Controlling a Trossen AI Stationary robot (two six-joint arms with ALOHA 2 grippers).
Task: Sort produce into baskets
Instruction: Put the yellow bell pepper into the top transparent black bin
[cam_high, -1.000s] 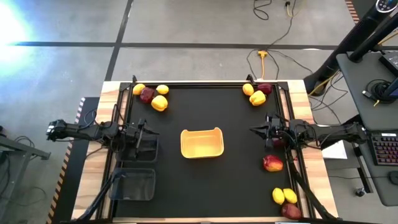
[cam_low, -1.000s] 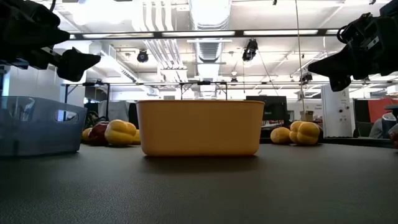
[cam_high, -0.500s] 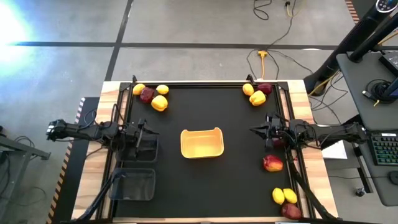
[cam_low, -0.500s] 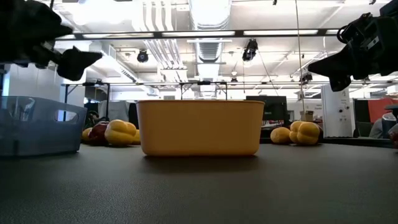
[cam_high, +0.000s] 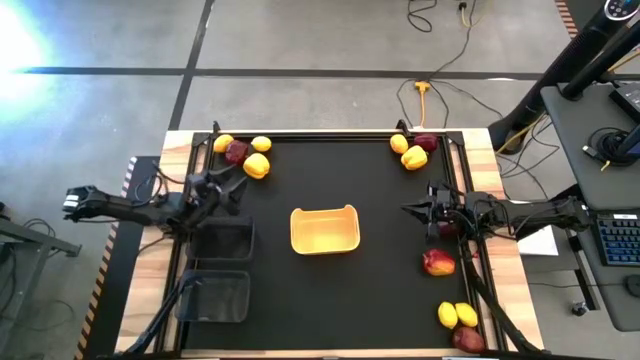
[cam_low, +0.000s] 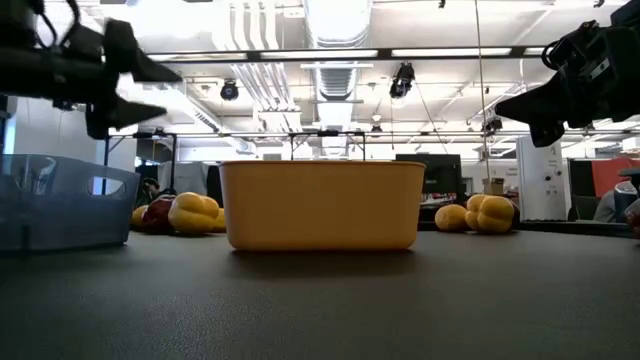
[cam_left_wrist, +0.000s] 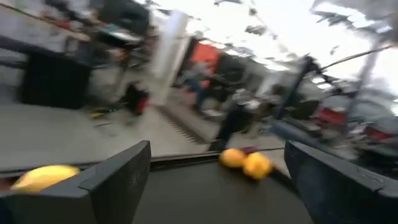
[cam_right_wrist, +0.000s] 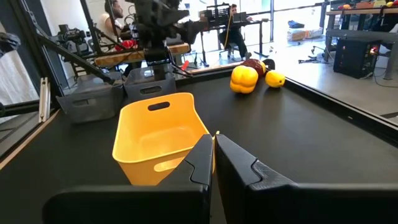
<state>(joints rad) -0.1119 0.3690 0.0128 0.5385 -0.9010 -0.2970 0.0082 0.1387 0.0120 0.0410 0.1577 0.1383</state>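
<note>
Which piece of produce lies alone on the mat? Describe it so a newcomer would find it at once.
Start at the yellow tray in the middle of the black mat and look toward the right arm's side. Just past the right pincer, toward the near edge, lies one red and yellow fruit. It alone lies by itself; all the other produce sits in corner clusters.

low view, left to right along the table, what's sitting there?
see-through bin → dark red fruit → yellow pepper → yellow tray → lemon → second yellow pepper
</note>
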